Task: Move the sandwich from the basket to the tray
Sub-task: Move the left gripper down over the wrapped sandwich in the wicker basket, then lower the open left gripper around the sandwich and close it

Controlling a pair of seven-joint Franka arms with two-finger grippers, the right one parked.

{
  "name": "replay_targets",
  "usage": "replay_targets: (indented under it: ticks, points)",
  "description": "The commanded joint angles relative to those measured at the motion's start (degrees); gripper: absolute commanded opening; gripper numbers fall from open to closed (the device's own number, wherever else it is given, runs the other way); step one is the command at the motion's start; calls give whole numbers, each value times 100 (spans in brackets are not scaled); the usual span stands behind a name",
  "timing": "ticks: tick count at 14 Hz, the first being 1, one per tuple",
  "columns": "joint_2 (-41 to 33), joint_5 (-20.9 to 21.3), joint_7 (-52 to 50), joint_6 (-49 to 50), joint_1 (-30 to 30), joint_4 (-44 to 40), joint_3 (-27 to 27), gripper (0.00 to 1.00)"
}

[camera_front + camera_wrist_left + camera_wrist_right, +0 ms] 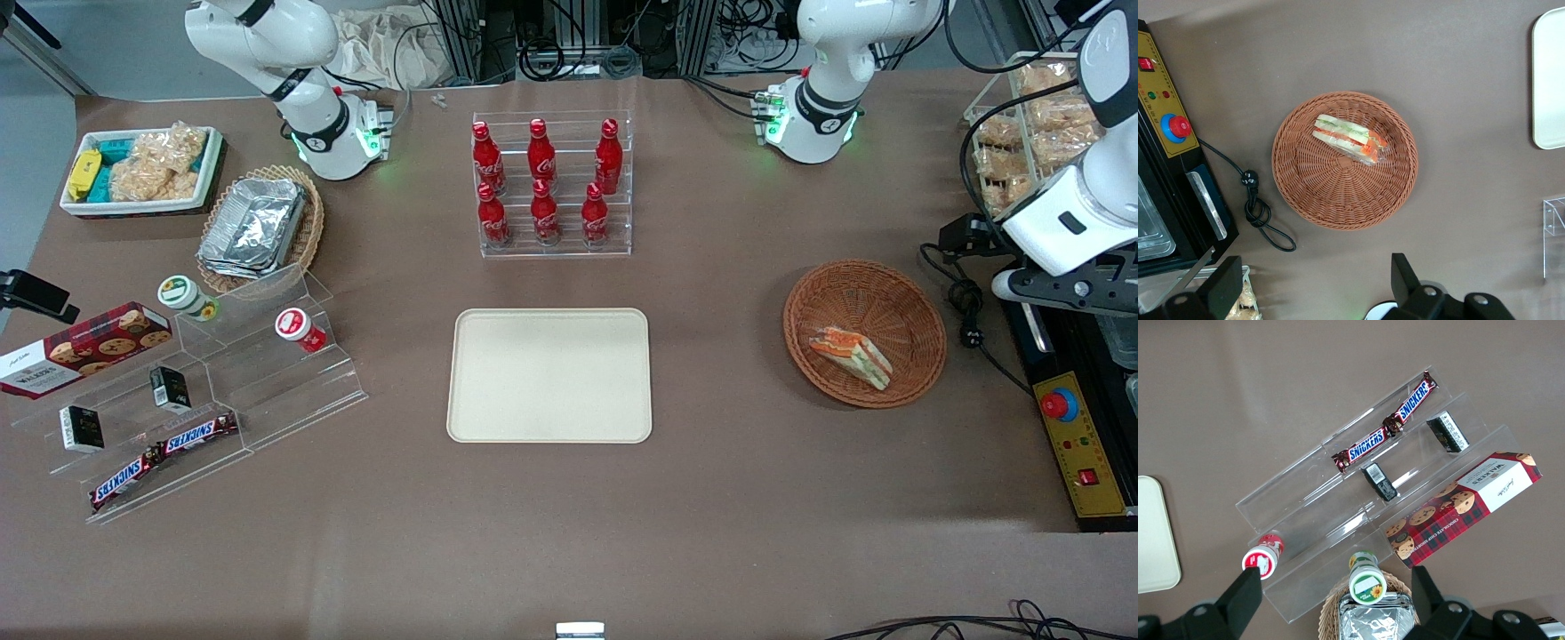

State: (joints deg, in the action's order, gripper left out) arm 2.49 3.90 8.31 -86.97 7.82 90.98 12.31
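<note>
Status: nothing moved yet. Sandwich lies in the basket, toward the working arm's end of the table. Tray bare, well apart from the basket. Gripper hangs high above the basket, jaws spread wide, grasping nothing. Remaining: descend, grasp, carry, set down.

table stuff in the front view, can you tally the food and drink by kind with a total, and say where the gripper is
cola bottles: 6
chocolate bars: 2
small cups: 2
cookie box: 1
sandwich: 1, lying in the basket
total: 12
The tray holds nothing. The gripper hangs open above the table beside the basket, holding nothing.
</note>
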Motion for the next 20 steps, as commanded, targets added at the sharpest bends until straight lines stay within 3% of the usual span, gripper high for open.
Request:
replay_targets:
  ticks: [1, 5, 7, 10, 14, 16, 20]
  points:
    - [59, -74, 13, 180, 44, -160, 26, 100]
    - [164, -56, -774, 181, 27, -169, 34, 100]
    - [269, -126, -2761, 111, 27, -90, 43, 100]
    - [261, -127, -4875, -494, 18, 540, 34, 100]
    - [427, -12, -7706, -2224, 9, 1622, 43, 100]
    - [629, 14, -8483, -2709, 9, 1887, 34, 100]
    - [1226, 637, -9477, -3492, 0, 2195, 34, 100]
